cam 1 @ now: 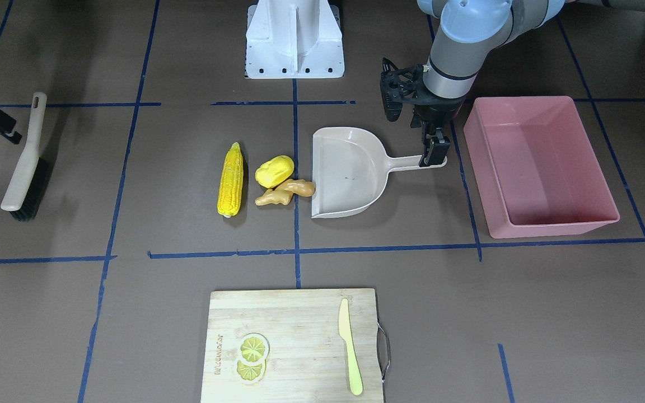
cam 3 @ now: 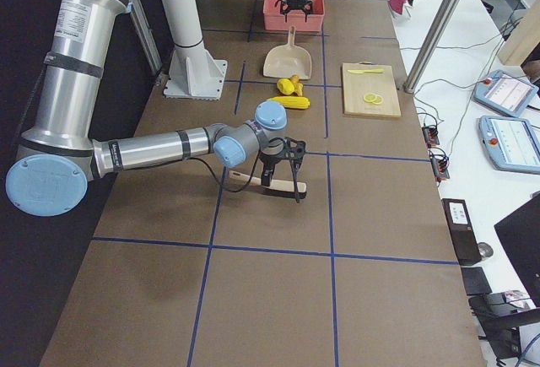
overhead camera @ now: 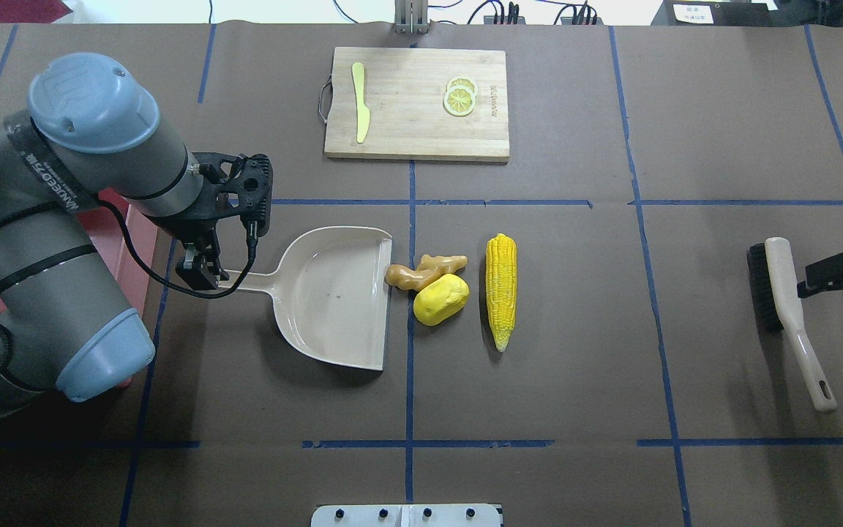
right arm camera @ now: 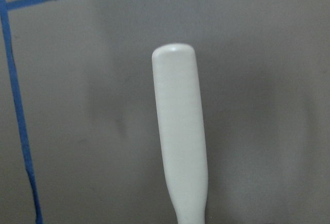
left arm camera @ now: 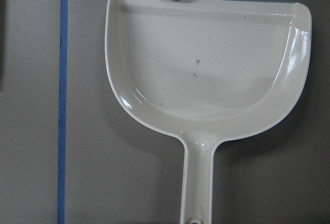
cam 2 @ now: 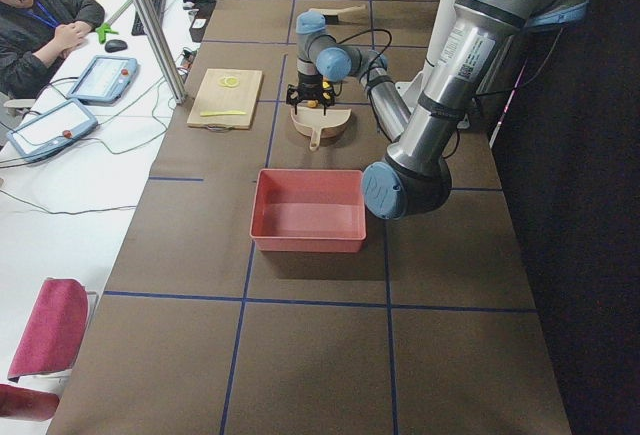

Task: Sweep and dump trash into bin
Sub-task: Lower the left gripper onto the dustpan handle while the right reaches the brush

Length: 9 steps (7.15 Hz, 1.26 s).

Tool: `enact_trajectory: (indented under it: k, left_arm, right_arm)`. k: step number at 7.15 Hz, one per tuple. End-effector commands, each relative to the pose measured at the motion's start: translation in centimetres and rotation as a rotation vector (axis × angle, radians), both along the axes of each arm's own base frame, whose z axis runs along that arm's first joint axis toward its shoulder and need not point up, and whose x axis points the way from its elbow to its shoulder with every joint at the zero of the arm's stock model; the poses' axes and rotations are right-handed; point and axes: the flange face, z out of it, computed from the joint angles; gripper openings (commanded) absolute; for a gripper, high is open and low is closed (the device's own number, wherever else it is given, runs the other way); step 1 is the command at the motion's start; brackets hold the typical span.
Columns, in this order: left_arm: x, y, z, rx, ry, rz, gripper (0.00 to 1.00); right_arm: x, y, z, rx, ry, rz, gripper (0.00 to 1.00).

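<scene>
a brown surface (overhead camera: 575, 366) crossed by blue tape lines, seen from above; at far left the pink bin (cam 1: 541, 162) sits mostly hidden behind the left arm; the left pincer (overhead camera: 202, 274) points down at the end of the beige dustpan (overhead camera: 334, 300) handle, wide open, above it; the dustpan lies flat, its open edge facing right; touching that edge is the tan ginger root (overhead camera: 421, 272), with the rounded yellow lump (overhead camera: 440, 298) against it and the corn cob (overhead camera: 501, 290) just beside, all on the surface, well apart from the bin; beyond them a wooden cutting board (overhead camera: 416, 117) carries a pale knife (overhead camera: 360, 101) and lemon slices (overhead camera: 460, 96); at far right the right pincer (overhead camera: 806, 282) reaches the handle of a black-bristled brush (overhead camera: 787, 315); i cannot tell whether it grips.
</scene>
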Motion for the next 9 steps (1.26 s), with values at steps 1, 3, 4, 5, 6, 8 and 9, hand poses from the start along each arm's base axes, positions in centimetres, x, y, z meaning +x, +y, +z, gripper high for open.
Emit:
enact_trajectory:
  k: [1,3,4,5,6,8,9]
  left_arm:
    - [-0.1,0.0,-0.1,0.002,0.002,-0.001,1.00]
    - [-0.1,0.0,-0.2,0.006,0.007,0.001,1.00]
    - [-0.1,0.0,-0.2,0.008,0.008,0.001,1.00]
    - [-0.1,0.1,-0.3,0.010,0.009,0.002,1.00]
    - [-0.1,0.0,-0.2,0.011,0.009,0.003,1.00]
    - [-0.1,0.0,-0.2,0.014,0.009,0.003,1.00]
    - [-0.1,0.0,-0.2,0.015,0.009,0.004,1.00]
  right_arm:
    - [-5.4,3.4,1.0,-0.025,0.061,-0.031,0.99]
    - [-5.7,4.7,2.8,-0.054,0.089,-0.062,0.99]
    - [-5.8,4.7,3.3,-0.061,0.095,-0.064,0.95]
    - [-5.7,4.7,3.5,-0.065,0.095,-0.064,0.86]
    - [-5.6,4.7,3.7,-0.072,0.099,-0.062,0.75]
    - [-5.5,4.8,4.1,-0.078,0.106,-0.062,0.23]
    - [-5.5,4.8,4.1,-0.077,0.104,-0.064,0.01]
